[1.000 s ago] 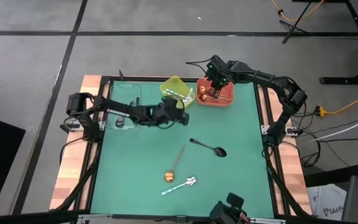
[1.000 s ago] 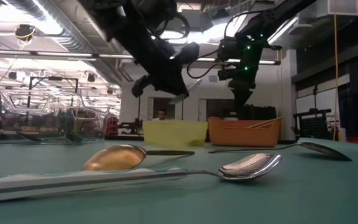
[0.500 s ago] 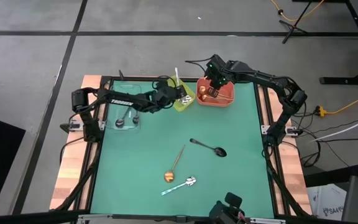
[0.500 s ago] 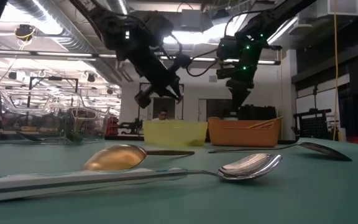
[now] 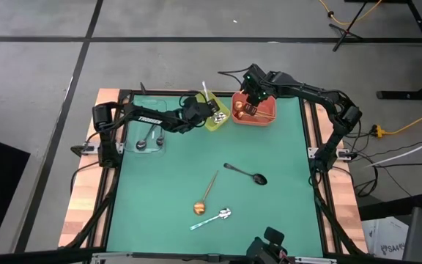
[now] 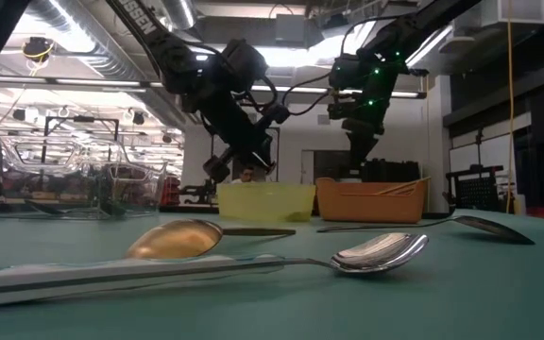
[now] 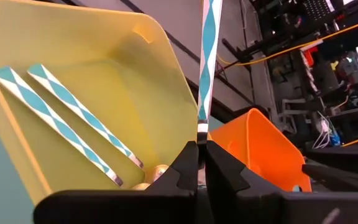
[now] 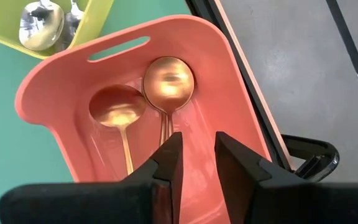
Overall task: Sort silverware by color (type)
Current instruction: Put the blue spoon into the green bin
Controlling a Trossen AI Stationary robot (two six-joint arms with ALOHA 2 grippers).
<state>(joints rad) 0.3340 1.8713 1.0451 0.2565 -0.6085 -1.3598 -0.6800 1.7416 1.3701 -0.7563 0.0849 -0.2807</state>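
I see my left tool (image 5: 209,107) clamped on a teal-handled spoon (image 7: 207,56), held upright over the yellow bin (image 5: 218,121) near the counter's far edge; 2 similar spoons (image 7: 67,121) lie inside. My right tool (image 8: 195,163), fingers slightly apart and empty, hovers over the orange bin (image 8: 48,99) with 3 copper spoons (image 8: 168,84). A black spoon (image 5: 245,173), a copper spoon (image 5: 205,193) and a silver spoon (image 5: 211,218) lie on the counter (image 5: 284,213), toward its near edge.
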